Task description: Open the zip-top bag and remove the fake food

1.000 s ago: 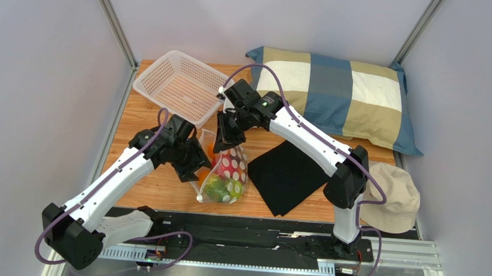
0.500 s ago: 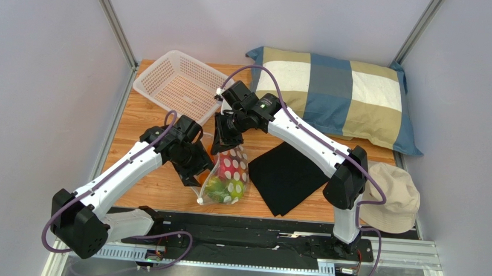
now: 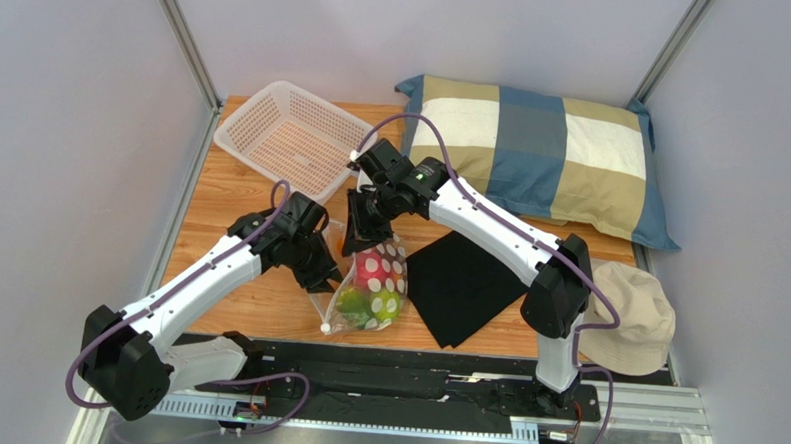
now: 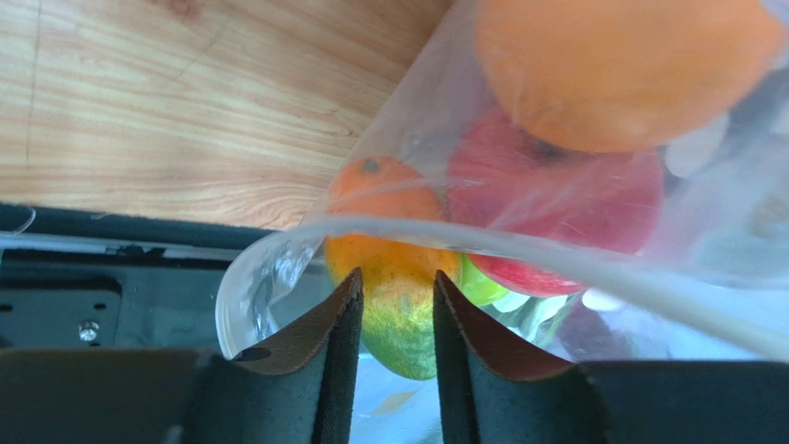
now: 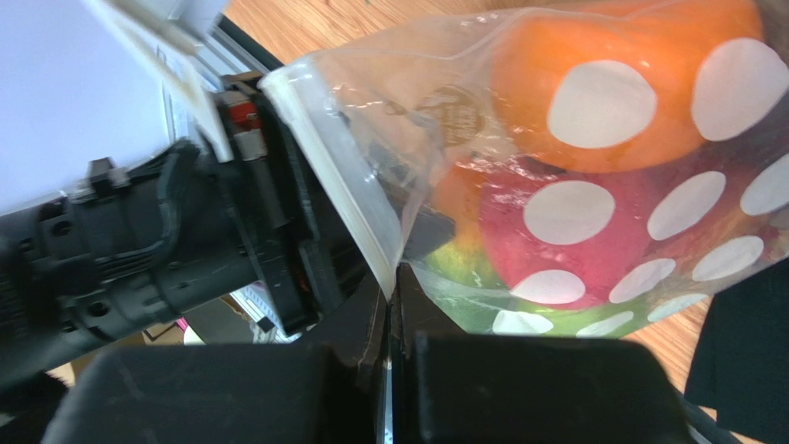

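Note:
The zip-top bag (image 3: 370,287) hangs over the wooden table, polka-dot face up, with the fake food inside. My right gripper (image 3: 359,242) is shut on its zip rim, which is pinched between the pads in the right wrist view (image 5: 391,277). Orange and red fruits show through the dots of the bag (image 5: 593,120). My left gripper (image 3: 326,275) is at the bag's left edge, jaws a little apart (image 4: 396,277). The bag's rim (image 4: 278,268) crosses just above its fingertips. An orange-green fruit (image 4: 394,314) shows in the gap, with a red fruit (image 4: 565,203) and an orange fruit (image 4: 620,65) beyond.
A white lattice basket (image 3: 291,138) stands at the back left. A checked pillow (image 3: 538,154) lies at the back right. A black cloth (image 3: 463,283) lies just right of the bag. A beige hat (image 3: 631,319) sits at the right edge. A black rail (image 3: 390,381) runs along the front.
My left gripper has partly closed at the bag's left edge. My right gripper has hardly moved, and the bag is about where it was.

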`<action>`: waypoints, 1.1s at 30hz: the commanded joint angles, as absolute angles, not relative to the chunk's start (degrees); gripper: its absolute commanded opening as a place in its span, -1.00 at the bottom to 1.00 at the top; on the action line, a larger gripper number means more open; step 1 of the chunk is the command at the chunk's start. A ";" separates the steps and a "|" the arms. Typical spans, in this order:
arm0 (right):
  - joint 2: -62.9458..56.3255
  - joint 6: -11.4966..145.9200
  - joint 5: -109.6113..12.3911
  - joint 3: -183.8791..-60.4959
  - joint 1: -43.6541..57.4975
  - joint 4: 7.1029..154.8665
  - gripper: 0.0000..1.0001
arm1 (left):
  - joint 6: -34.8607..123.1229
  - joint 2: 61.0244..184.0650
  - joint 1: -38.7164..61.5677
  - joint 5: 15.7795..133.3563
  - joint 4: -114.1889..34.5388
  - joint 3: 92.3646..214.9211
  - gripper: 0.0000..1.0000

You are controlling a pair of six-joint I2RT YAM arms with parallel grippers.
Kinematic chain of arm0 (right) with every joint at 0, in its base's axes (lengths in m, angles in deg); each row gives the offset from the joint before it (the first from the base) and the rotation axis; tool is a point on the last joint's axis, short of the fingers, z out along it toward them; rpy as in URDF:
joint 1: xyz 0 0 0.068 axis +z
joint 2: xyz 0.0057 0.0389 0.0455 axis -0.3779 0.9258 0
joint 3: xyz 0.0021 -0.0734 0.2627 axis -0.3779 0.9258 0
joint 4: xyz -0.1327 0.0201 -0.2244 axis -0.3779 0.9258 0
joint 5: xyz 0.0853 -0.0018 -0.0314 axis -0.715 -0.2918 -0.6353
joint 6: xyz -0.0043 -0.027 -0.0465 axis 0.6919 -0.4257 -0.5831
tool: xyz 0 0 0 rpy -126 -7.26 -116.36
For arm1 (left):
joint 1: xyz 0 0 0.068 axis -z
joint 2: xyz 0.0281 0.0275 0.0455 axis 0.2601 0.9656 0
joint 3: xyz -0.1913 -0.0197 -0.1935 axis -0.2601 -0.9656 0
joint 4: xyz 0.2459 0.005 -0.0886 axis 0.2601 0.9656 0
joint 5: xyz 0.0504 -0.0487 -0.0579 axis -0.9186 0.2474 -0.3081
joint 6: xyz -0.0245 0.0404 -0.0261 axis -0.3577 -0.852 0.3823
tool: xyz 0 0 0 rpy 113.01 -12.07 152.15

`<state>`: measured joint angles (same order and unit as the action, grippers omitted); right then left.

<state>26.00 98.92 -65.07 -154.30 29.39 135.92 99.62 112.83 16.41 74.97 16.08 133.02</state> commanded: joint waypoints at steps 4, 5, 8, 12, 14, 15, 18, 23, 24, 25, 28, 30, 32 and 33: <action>21.96 99.33 -63.64 -152.81 29.74 133.91 -1.00 | 96.54 105.33 16.65 77.28 7.64 129.38 0.02; 21.96 99.33 -63.82 -153.07 29.74 133.91 -1.00 | 95.84 105.06 16.65 78.42 7.11 129.29 0.35; 21.87 99.77 -64.17 -153.60 29.83 133.92 -1.00 | 95.66 105.67 16.65 83.17 7.80 129.37 0.72; 21.96 101.61 -66.19 -153.34 29.83 132.07 -1.00 | 96.01 107.25 16.74 86.95 6.69 127.72 0.75; 22.13 102.84 -67.16 -152.82 29.74 130.49 -1.00 | 94.43 109.00 16.65 90.28 3.25 126.65 0.65; 22.48 103.20 -67.51 -152.73 29.74 129.97 -1.00 | 93.90 111.54 16.74 90.47 2.89 126.74 0.61; 23.27 104.77 -69.44 -152.55 29.65 128.03 -1.00 | 91.53 115.59 16.83 90.83 1.48 126.91 0.38; 23.80 104.78 -69.45 -152.38 29.39 127.50 -1.00 | 90.65 116.49 17.01 91.09 -6.75 124.11 0.59; 23.80 104.87 -69.36 -151.85 29.39 127.50 -1.00 | 90.65 116.14 17.01 91.18 -8.35 122.71 0.64; 23.80 104.87 -69.27 -151.59 29.39 127.50 -1.00 | 90.56 116.13 16.92 91.44 -9.84 122.09 0.68; 23.54 105.48 -69.27 -150.71 29.30 127.24 -1.00 | 91.96 115.43 17.18 91.71 -15.12 119.36 0.60; 23.36 105.31 -69.18 -150.35 29.30 127.24 -1.00 | 92.31 114.73 17.18 90.57 -18.91 116.64 0.52; 22.84 105.31 -69.01 -149.56 29.30 127.15 -1.00 | 91.88 114.90 17.18 90.56 -21.01 115.49 0.21; 22.57 105.31 -68.92 -149.30 29.30 127.23 -1.00 | 90.66 115.08 17.18 90.13 -20.33 115.84 0.10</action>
<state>24.40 102.68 -64.26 -148.81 27.77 134.52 92.30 114.93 16.45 90.60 -12.33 116.76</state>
